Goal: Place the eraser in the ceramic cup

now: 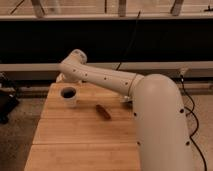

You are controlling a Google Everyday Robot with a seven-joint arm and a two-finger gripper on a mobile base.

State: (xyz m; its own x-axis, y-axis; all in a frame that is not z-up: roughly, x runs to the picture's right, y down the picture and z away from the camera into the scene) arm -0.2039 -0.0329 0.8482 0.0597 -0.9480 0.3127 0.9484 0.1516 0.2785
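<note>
The white ceramic cup (68, 98) stands upright on the far left part of the wooden table (75, 142). Its mouth looks dark inside. The eraser does not show as a separate thing; I cannot tell whether the dark in the cup is the eraser. My white arm (107, 80) reaches from the right across the table's back. My gripper (64, 79) is at the arm's end, just above and behind the cup, mostly hidden by the wrist.
A slim reddish-brown stick (103, 111) lies on the table to the right of the cup. My arm's large body (160, 130) covers the table's right side. A dark wall and rail run behind. A dark object (6, 106) sits on the floor at left.
</note>
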